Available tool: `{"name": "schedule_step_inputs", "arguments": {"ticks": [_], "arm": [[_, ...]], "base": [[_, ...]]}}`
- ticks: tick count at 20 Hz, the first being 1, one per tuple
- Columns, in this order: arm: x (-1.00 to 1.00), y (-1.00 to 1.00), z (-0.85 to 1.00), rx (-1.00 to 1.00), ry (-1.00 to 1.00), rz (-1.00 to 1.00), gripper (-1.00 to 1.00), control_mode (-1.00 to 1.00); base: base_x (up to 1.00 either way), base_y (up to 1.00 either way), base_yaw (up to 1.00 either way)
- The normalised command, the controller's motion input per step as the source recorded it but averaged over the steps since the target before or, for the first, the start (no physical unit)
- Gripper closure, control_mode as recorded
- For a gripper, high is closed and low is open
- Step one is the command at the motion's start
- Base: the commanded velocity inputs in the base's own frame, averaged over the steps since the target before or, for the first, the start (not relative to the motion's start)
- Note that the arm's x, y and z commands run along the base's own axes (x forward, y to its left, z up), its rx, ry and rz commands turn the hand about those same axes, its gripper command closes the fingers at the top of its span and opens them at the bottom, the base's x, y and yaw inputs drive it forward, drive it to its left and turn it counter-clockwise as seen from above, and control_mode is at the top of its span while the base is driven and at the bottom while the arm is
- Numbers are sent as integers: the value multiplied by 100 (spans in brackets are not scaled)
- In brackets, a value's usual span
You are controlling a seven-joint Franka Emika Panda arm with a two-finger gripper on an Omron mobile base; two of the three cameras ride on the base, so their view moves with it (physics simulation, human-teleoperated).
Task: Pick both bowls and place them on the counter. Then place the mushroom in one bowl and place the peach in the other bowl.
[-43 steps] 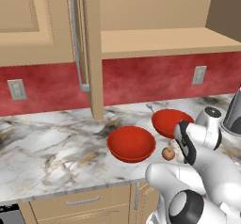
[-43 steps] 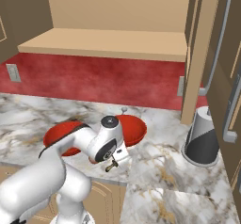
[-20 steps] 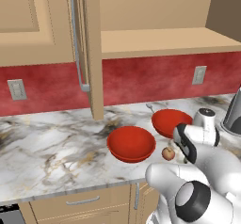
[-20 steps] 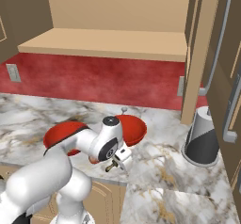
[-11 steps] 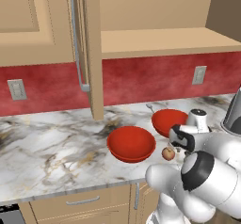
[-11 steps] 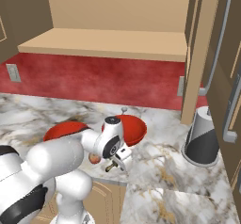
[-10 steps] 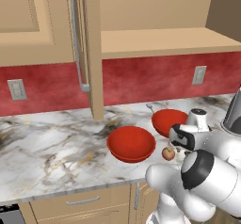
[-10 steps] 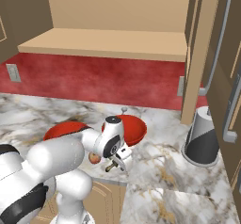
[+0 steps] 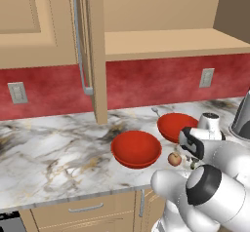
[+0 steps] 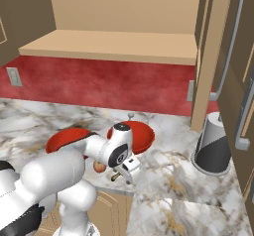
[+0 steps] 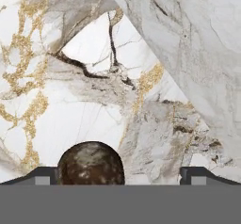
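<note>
open tabletop: bare marble tabletop (image 9: 53,153) left of the bowls
crowded spot: two red bowls (image 9: 136,148) close together, peach (image 9: 174,159) just beside them at the front edge
at pincer (image 11: 120,173): mushroom (image 11: 91,163) between spread fingertips
right side: grey paper towel roll
overhead: open cabinet door (image 9: 93,50), shelf (image 10: 114,46)

The white arm is bent over and reaches forward and down. Its big round joints with dark rings sit low at the front, and the wrist turns down toward the tabletop (image 9: 58,153). The gripper (image 10: 124,173) hangs low, just above the tabletop, and points down at it. Its two small dark fingertips (image 11: 43,175) stand far apart, wide open. Nothing is squeezed between them.
</note>
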Motion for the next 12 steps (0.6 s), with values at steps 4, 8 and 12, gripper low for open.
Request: {"name": "schedule_step_inputs", "arguments": {"ticks": [4, 8, 12], "arm": [[-5, 39, 0, 0, 0, 0, -100, -100], [0, 22, -1, 0, 0, 0, -100, -100], [0, -7, -9, 2, 0, 0, -100, -100]], "base": [[0, 0, 0], [0, 0, 0], [0, 0, 0]]}}
